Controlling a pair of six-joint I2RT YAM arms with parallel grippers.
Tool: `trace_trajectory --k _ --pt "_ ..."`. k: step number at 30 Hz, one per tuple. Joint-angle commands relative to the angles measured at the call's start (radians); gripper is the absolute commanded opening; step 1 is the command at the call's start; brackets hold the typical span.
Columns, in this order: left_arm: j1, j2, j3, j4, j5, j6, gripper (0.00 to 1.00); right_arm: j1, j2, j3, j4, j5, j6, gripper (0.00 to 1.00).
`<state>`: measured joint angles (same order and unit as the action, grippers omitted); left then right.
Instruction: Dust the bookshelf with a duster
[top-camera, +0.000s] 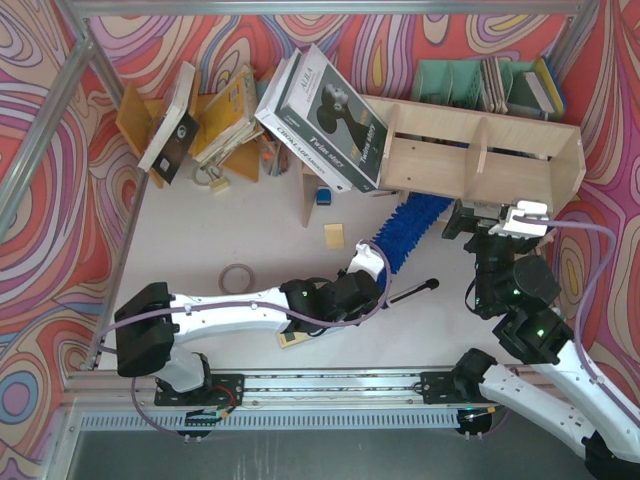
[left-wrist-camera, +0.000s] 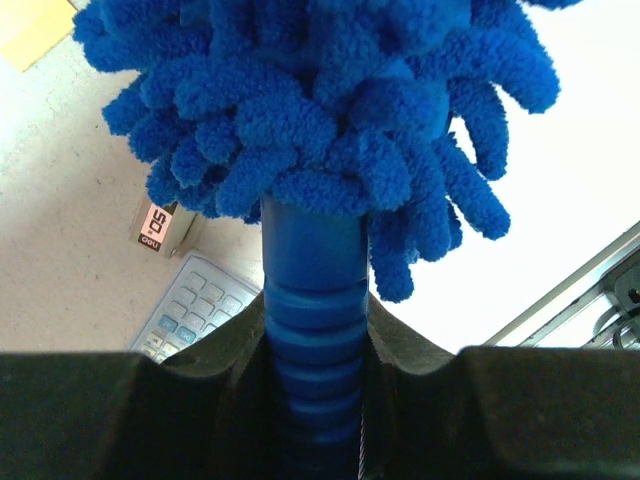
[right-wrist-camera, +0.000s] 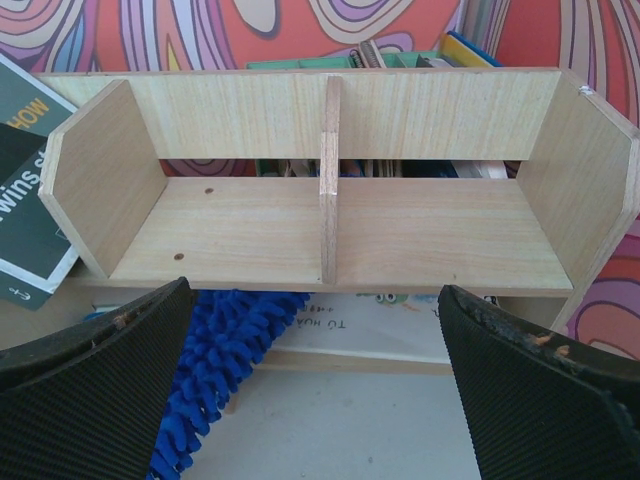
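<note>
**Duster Held at the Front Edge of the Bookshelf**

**Top view.** The left gripper is clamped on the handle of the duster. The blue head runs up and to the right. Its tip lies at the lower front edge of the bookshelf, below the left compartment. The bookshelf sits skewed at the far right of the desk. A black-and-white box leans against its left end panel. Green file holders stand behind it. The right gripper sits just in front of the right compartment, beside the duster tip. A black stick lies on the desk just right of the left gripper. A yellow pad and a tape roll lie to its left. A brown rack with books stands at the far left.

**Left wrist view.** The ribbed handle is pinched between the two fingers. The fluffy head fills the upper frame and hides the bookshelf. This view shows a calculator and a small labelled carton on the desk beneath the head.

**Right wrist view.** The right gripper's fingers stand wide apart with nothing between them. The open face of the bookshelf shows two compartments split by one divider. The duster head shows below the front edge, under the left compartment. Whether it touches the board cannot be told. Book spines show through a gap at the back.
</note>
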<state>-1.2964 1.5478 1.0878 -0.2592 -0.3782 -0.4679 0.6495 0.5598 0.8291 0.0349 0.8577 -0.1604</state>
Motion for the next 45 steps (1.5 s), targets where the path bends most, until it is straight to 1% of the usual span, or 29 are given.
trace_trajectory --k 1,6,9,23,24,25,26,27,28,29,31,33,36,38,41,45 --pt "-0.004 -0.082 -0.027 0.205 -0.073 -0.002 0.25 0.004 0.006 0.002 -0.004 -0.009 0.002 0.99" --pt "-0.004 -0.1 -0.039 0.244 -0.082 0.01 0.27 0.004 0.008 0.004 -0.004 -0.011 0.002 0.99" --pt "-0.004 -0.099 -0.035 0.255 -0.081 0.015 0.3 0.004 0.009 0.005 -0.003 -0.011 0.002 0.99" --pt "-0.004 -0.072 -0.006 0.22 -0.072 0.012 0.41 0.004 0.008 0.005 -0.007 -0.011 0.005 0.99" --pt "-0.004 -0.069 -0.003 0.215 -0.07 0.013 0.35 0.004 0.007 0.005 -0.007 -0.011 0.006 0.99" --pt "-0.004 -0.065 0.001 0.209 -0.068 0.013 0.24 0.005 0.006 0.005 -0.007 -0.011 0.006 0.99" --pt "-0.004 -0.059 0.005 0.206 -0.065 0.011 0.17 0.004 0.006 0.006 -0.007 -0.011 0.007 0.99" --pt "-0.004 -0.057 0.007 0.205 -0.061 0.011 0.13 0.004 0.005 0.005 -0.007 -0.011 0.009 0.99" --pt "-0.004 -0.054 0.009 0.202 -0.058 0.012 0.13 0.004 0.005 0.006 -0.006 -0.011 0.008 0.99" --pt "-0.004 -0.051 0.013 0.192 -0.058 0.013 0.17 0.004 0.005 0.006 -0.009 -0.011 0.007 0.99" --pt "-0.004 -0.046 0.021 0.163 -0.061 0.022 0.28 0.004 0.003 0.006 -0.011 -0.011 0.008 0.99" --pt "-0.003 -0.044 0.019 0.123 -0.058 0.041 0.36 0.004 0.001 0.01 -0.018 -0.011 0.014 0.99" --pt "0.002 -0.04 0.006 0.053 0.034 0.085 0.45 0.004 0.0 0.022 -0.042 -0.017 0.035 0.99" --pt "0.002 -0.037 -0.016 0.015 0.057 0.083 0.49 0.004 0.007 0.032 -0.066 -0.02 0.063 0.99" --pt "0.002 -0.041 -0.055 0.01 0.08 0.048 0.52 0.004 0.03 0.058 -0.126 -0.029 0.134 0.99" --pt "0.0 -0.026 -0.109 0.095 0.113 0.01 0.54 0.004 0.059 0.059 -0.166 -0.038 0.211 0.99"
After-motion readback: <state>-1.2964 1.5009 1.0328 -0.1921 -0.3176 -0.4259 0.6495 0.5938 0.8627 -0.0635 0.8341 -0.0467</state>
